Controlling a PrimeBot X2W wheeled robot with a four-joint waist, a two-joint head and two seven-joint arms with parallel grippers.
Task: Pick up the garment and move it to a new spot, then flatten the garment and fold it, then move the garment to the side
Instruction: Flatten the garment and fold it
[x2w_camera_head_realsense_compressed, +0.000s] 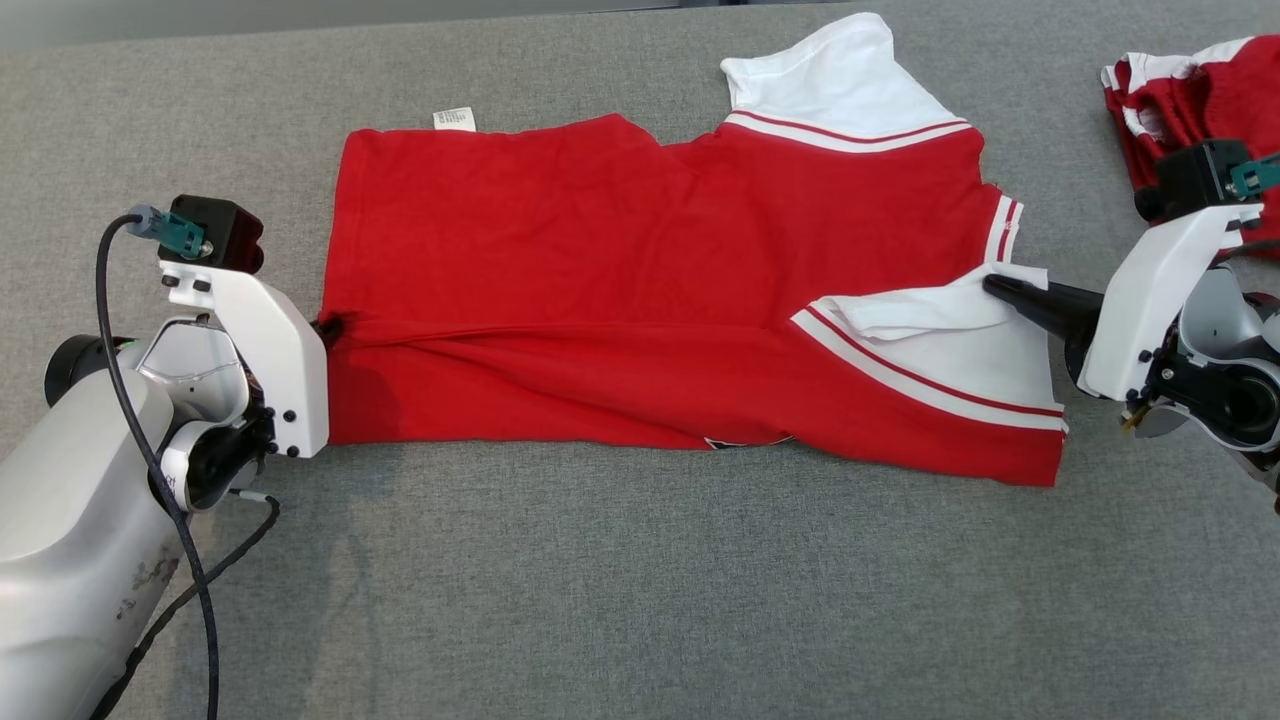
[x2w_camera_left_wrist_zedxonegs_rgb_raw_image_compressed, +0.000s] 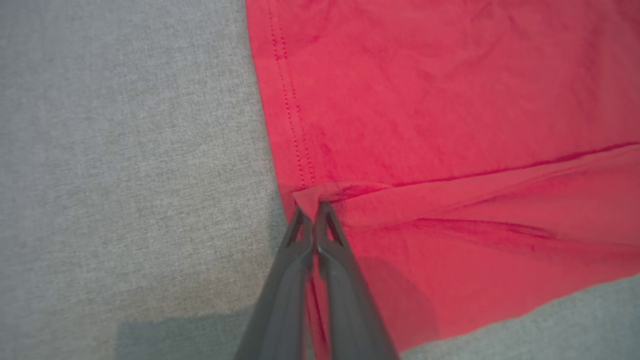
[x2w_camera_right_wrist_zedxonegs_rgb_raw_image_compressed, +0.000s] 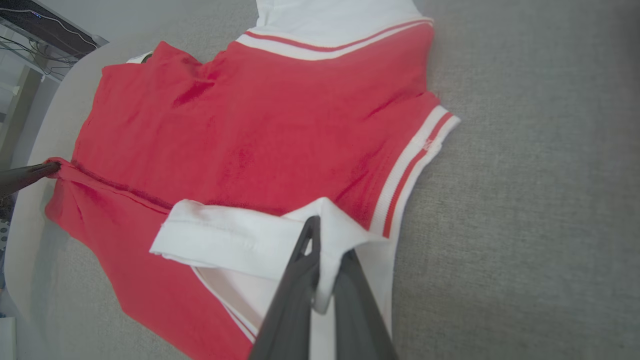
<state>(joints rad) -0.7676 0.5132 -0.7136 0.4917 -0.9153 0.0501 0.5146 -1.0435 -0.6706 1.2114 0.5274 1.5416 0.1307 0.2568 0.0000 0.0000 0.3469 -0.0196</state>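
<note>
Garment (x2w_camera_head_realsense_compressed: 620, 290), red with white sleeves, lies spread across the grey table (x2w_camera_head_realsense_compressed: 640, 600), stretched between the two grippers. Left gripper (x2w_camera_left_wrist_zedxonegs_rgb_raw_image_compressed: 311, 207) is clenched on a pinch of red hem at the garment's left edge. Right gripper (x2w_camera_right_wrist_zedxonegs_rgb_raw_image_compressed: 330, 237) is clamped on the folded white sleeve (x2w_camera_right_wrist_zedxonegs_rgb_raw_image_compressed: 225, 240) at its right edge. A raised crease (x2w_camera_head_realsense_compressed: 600, 330) runs through the cloth from one grip to the other.

Pale grey forearm (x2w_camera_head_realsense_compressed: 70, 520), white screwed bracket (x2w_camera_head_realsense_compressed: 270, 340), teal connector (x2w_camera_head_realsense_compressed: 182, 236), black cable (x2w_camera_head_realsense_compressed: 99, 290), dark tapered fingers (x2w_camera_left_wrist_zedxonegs_rgb_raw_image_compressed: 280, 300).
</note>
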